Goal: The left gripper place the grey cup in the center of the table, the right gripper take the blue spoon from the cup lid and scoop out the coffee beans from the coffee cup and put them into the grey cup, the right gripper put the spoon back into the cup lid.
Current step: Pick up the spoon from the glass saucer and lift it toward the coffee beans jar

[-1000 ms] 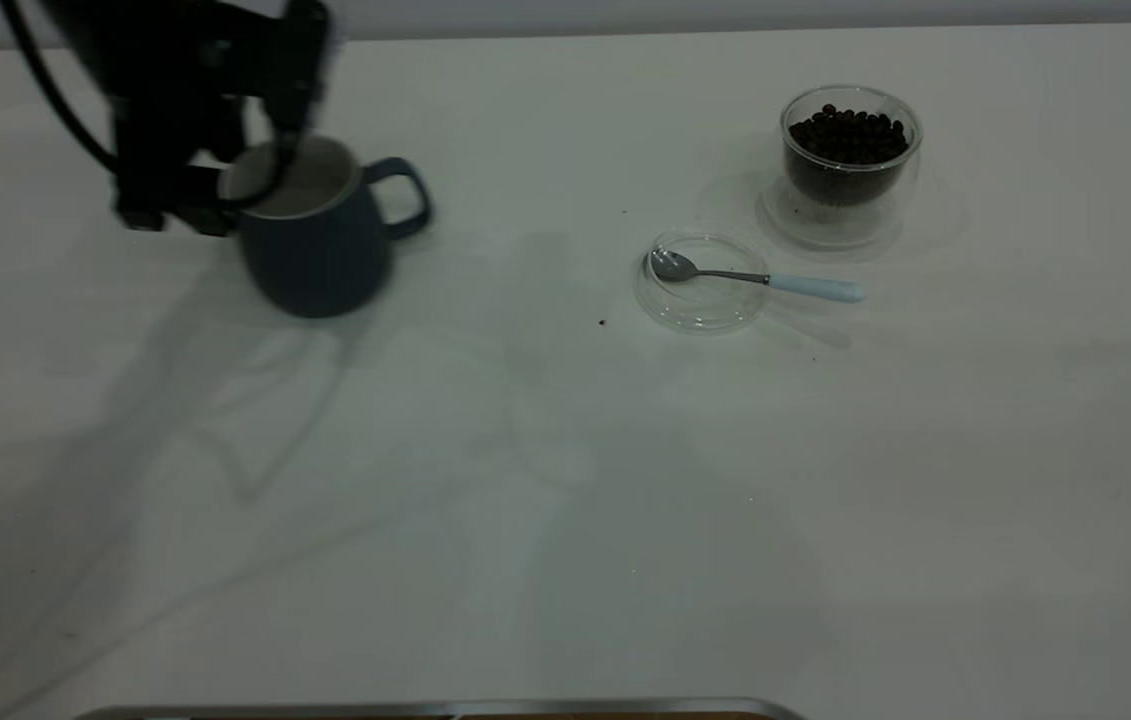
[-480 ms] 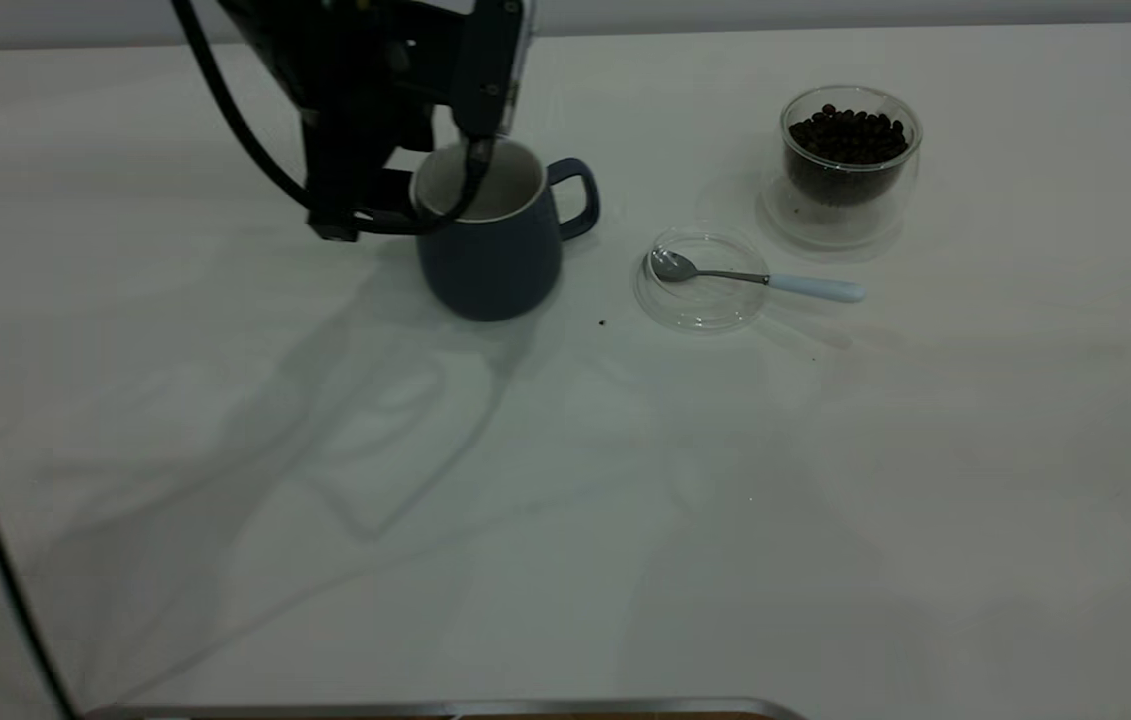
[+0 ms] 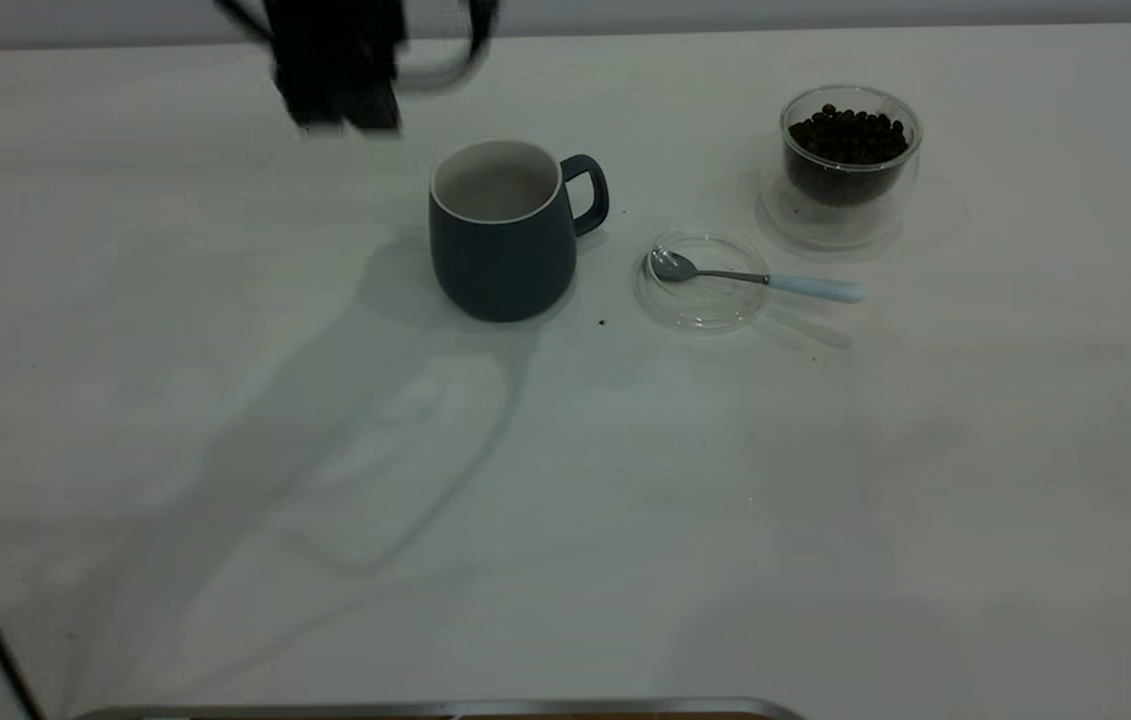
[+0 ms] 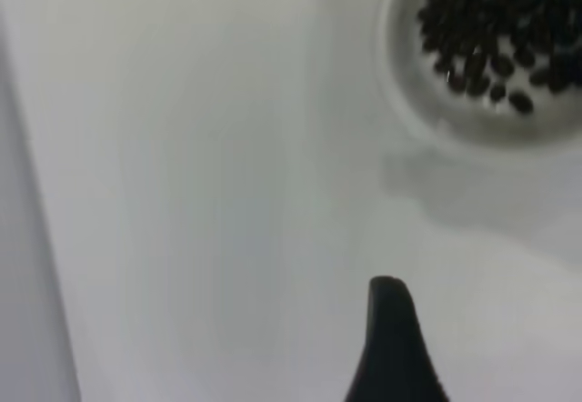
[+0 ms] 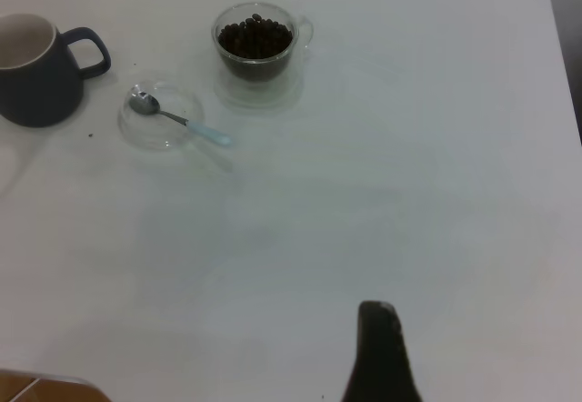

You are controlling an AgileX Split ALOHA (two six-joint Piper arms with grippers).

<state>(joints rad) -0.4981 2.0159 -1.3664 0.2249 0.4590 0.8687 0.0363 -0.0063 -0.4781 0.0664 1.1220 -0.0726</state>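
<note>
Left gripper (image 3: 345, 100) above-left of grey cup (image 3: 503, 235), jaws open; risk: right gripper (image 5: 377, 347) nudges blue spoon (image 3: 760, 280) off cup lid (image 3: 703, 312).

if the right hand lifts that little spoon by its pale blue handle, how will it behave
The small metal-bowled, pale-blue-handled spoon looks stiff and light. Its handle overhangs the rim of the shallow clear glass lid, so it may pivot or skid when touched. The lid itself probably slides easily on the white table.

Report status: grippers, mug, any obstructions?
Left gripper above table, clear of grey cup. Cup upright, beside cup lid. Blue spoon untouched. Nothing blocking.
</note>
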